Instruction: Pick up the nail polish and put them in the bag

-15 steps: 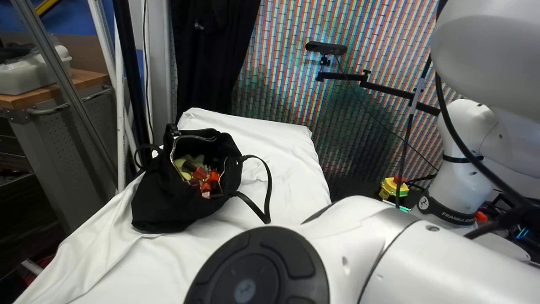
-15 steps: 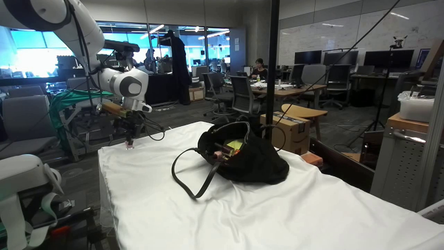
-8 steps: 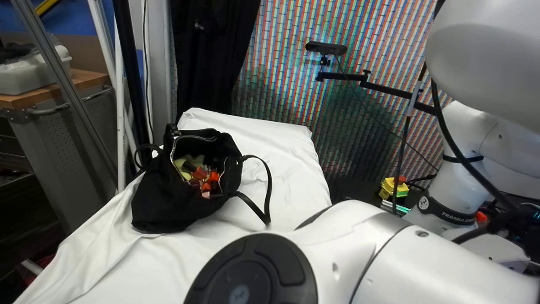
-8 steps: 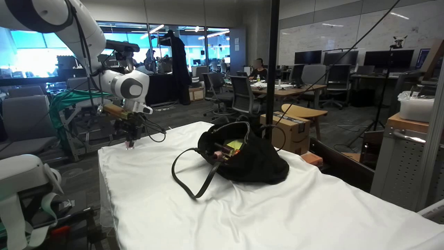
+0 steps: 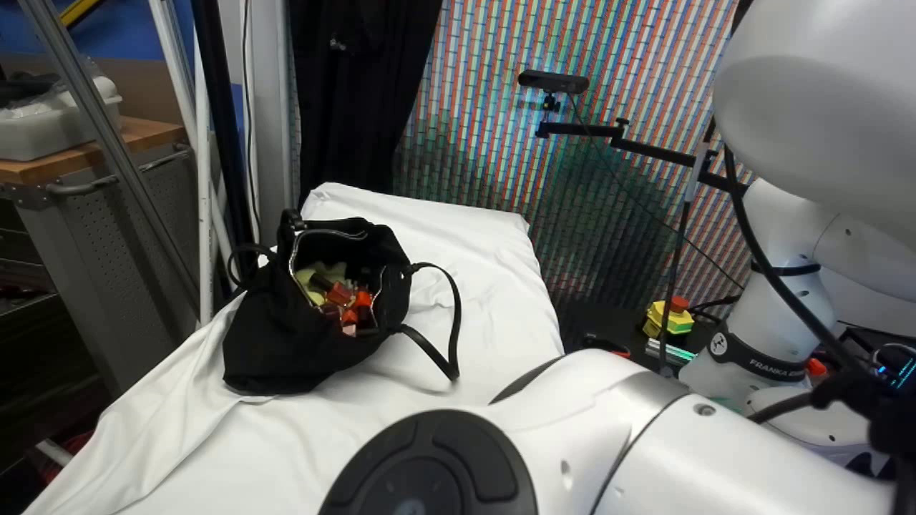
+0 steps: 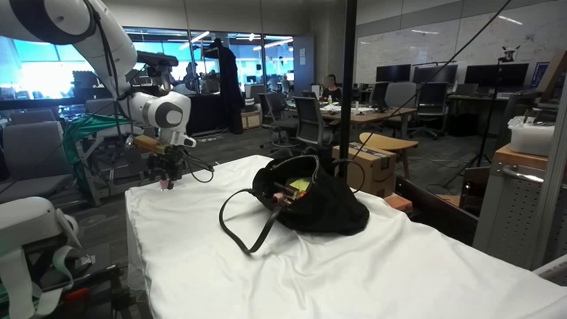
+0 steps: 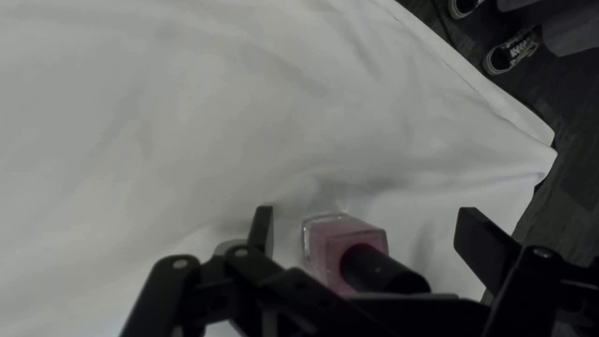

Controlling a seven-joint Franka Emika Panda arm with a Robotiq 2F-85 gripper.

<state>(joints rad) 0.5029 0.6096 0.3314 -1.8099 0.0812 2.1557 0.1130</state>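
**Pink nail polish bottle straddled by a wide-spread gripper**

In the wrist view the jaws are seen standing wide, with the bottle framed between the two fingers — nearer to the finger at that picture's left — and a gap visible on each side. The bottle appears to be stood upright on the white cloth, its black cap pointed up toward the wrist; part of its body is covered by the gripper's own linkage. In an exterior view the pink glass is seen right under the gripper, near the cloth's end; whether the cloth is touched by the fingers cannot be told.

The black bag is shown in both exterior views, rested on the same cloth, well apart from the gripper, its mouth turned to the gripper's side. Several red-orange bottles with dark caps are bunched inside, beside a yellow-green item. A looped handle is spread on the gripper's side of the bag. Beyond the cloth's edge from the gripper, shoes are seen.
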